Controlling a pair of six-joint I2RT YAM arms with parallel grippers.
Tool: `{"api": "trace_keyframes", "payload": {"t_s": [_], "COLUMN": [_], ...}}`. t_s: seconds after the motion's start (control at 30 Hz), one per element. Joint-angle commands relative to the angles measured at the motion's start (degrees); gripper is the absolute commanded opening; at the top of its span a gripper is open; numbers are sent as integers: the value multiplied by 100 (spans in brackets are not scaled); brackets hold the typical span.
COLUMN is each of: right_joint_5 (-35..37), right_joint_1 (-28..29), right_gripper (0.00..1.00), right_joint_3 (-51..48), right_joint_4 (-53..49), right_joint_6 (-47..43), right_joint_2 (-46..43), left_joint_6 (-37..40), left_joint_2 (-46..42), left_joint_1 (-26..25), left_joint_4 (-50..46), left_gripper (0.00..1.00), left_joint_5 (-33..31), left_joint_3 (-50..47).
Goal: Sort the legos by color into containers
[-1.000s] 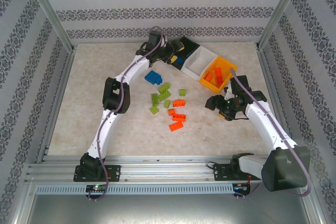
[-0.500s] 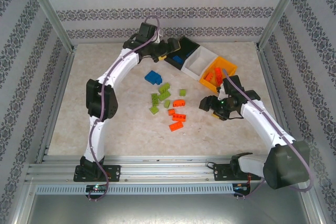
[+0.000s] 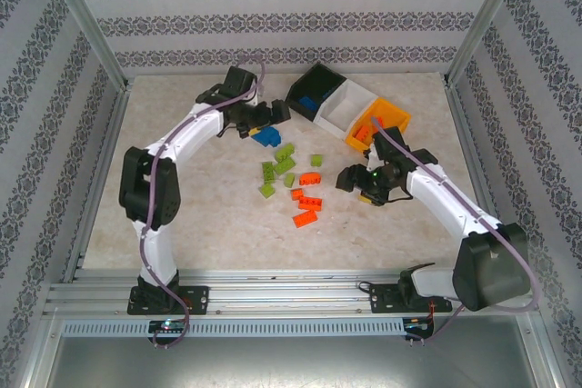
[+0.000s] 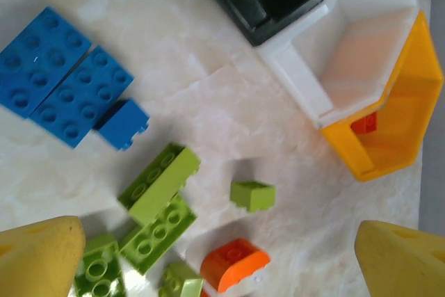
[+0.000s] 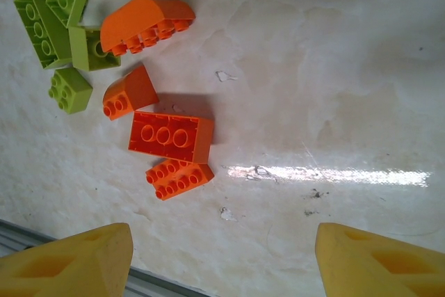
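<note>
The containers stand in a row at the back right: black bin (image 3: pixel 320 80) with blue legos (image 3: pixel 307 103) inside, white bin (image 3: pixel 349 108), orange-yellow bin (image 3: pixel 386 119) holding orange legos. My left gripper (image 3: pixel 270 114) hangs open and empty over the blue legos (image 4: pixel 61 76) on the table. Lime green legos (image 4: pixel 158 180) and a rounded orange one (image 4: pixel 234 263) lie below its fingers. My right gripper (image 3: pixel 349 179) is open and empty just right of the loose orange legos (image 5: pixel 171 137). Green legos (image 5: pixel 54 3) lie at that view's top left.
Loose legos are spread across the middle of the marble-patterned table (image 3: pixel 182 215). A metal rail (image 3: pixel 273 288) runs along the near edge, with both arm bases on it. Patterned walls and frame posts (image 3: pixel 86 20) close in the back and sides.
My left gripper has pulled back from the black bin towards the blue legos on the table and opened wide. My right gripper has drifted left towards the orange legos.
</note>
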Motion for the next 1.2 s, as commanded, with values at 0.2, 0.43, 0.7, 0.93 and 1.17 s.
{"api": "trace_keyframes", "payload": {"t_s": [0.2, 0.43, 0.7, 0.93, 1.17], "right_joint_5": [-9, 158, 505, 827, 1089], "right_joint_1": [505, 860, 1411, 1793, 2016], "right_gripper": [71, 71, 74, 98, 97], "right_joint_3": [394, 628, 1122, 1690, 2079], "right_joint_4": [51, -78, -401, -734, -875], "right_joint_6": [-67, -238, -444, -474, -327], "right_joint_2": [630, 1108, 1692, 2368, 2909], "left_joint_6": [344, 191, 32, 183, 288], "left_joint_2": [-1222, -1859, -2135, -2279, -2593], "left_joint_1": [47, 78, 80, 93, 229], "left_joint_4": [411, 581, 684, 447, 272], "left_gripper": [100, 100, 100, 100, 100], "left_joint_5": [-551, -704, -752, -832, -856], "left_joint_3": [-1361, -2402, -2850, -2814, -3017]}}
